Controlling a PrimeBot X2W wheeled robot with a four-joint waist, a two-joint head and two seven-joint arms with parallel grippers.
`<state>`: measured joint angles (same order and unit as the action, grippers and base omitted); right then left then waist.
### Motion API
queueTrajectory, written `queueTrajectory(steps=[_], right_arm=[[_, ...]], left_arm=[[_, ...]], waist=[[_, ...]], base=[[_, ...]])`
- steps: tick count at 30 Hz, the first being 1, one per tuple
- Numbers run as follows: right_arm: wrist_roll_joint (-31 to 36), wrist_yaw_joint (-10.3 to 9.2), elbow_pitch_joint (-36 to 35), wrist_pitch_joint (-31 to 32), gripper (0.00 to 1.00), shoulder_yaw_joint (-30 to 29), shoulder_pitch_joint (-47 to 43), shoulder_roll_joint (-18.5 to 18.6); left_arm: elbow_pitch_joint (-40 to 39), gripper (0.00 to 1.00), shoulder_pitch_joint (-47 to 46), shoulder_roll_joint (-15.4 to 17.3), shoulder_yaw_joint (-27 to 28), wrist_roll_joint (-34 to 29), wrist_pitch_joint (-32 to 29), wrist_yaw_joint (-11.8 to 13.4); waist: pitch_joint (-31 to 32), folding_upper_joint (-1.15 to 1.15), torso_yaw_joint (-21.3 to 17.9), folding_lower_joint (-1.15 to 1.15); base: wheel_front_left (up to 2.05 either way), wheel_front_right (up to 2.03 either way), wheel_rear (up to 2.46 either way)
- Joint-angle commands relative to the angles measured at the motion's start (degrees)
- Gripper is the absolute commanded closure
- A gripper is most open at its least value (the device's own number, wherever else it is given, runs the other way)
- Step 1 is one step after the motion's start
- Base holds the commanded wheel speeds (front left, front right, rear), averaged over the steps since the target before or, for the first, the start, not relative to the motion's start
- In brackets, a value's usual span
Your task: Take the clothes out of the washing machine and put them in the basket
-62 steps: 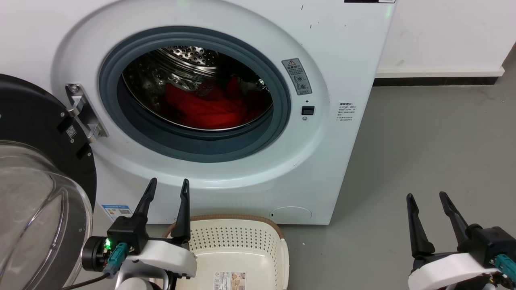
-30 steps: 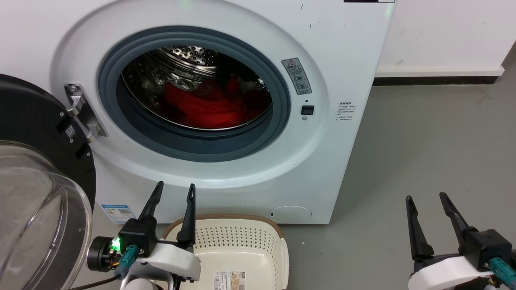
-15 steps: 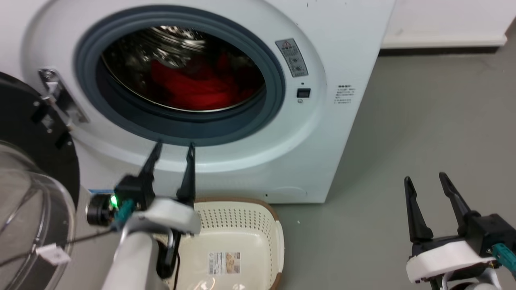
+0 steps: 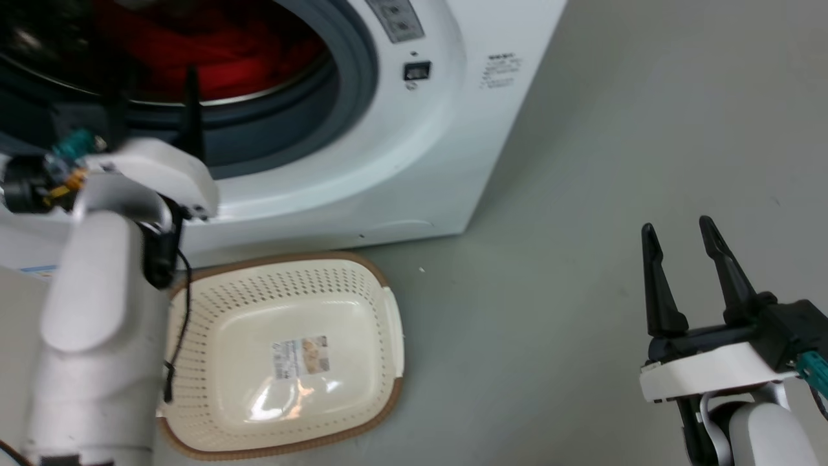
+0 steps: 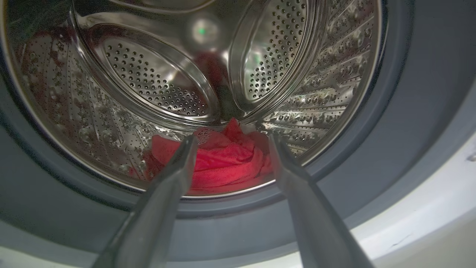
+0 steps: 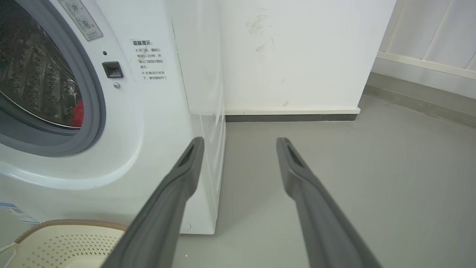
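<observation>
Leaning in, the left gripper (image 5: 231,137) had moved from beside the basket (image 4: 291,259) to the mouth of the washing machine (image 4: 414,168), fingers spread wide and empty. Red clothes (image 5: 227,167) lay low in the drum (image 5: 148,85); a low approach could catch a fingertip on the grey rubber ring (image 5: 230,223)

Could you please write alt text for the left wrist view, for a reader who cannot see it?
The open left gripper aims into the perforated steel drum of the washing machine, where red clothes lie bunched at the bottom, seen between its two dark fingers. A grey rubber ring frames the opening.
</observation>
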<state>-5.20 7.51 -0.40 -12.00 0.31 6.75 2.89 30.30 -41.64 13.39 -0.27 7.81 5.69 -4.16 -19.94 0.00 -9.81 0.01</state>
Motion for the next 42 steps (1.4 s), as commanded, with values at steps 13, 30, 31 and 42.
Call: queueTrajectory(steps=[13,30,31,42], right_arm=[[-6.17,-0.04,5.81,-3.19,0.0,3.46,7.25,-0.04],[-12.28,-0.04,5.23,-3.18,0.0,6.21,10.76,-0.04],[-12.44,-0.04,5.26,-3.18,0.0,6.3,10.85,-0.04],[-13.96,-0.04,5.24,-3.18,0.0,7.27,11.08,-0.04]], left_arm=[[8.25,0.0,-19.54,10.92,0.72,1.03,-13.73,-2.02],[7.77,0.0,-36.99,22.61,-4.25,0.46,-41.58,-3.2],[7.1,0.0,-37.45,23.28,-4.77,0.27,-43.2,-3.18],[0.31,0.0,-34.96,26.28,-5.55,1.35,-58.74,-1.7]], waist=[[-15.0,0.0,-11.85,-0.01],[-24.18,0.0,-18.34,-0.01],[-24.49,0.0,-18.55,-0.01],[-25.8,0.0,-19.67,-0.01]], base=[[0.0,0.0,0.0],[0.0,0.0,0.0],[0.0,0.0,0.0],[0.0,0.0,0.0]])
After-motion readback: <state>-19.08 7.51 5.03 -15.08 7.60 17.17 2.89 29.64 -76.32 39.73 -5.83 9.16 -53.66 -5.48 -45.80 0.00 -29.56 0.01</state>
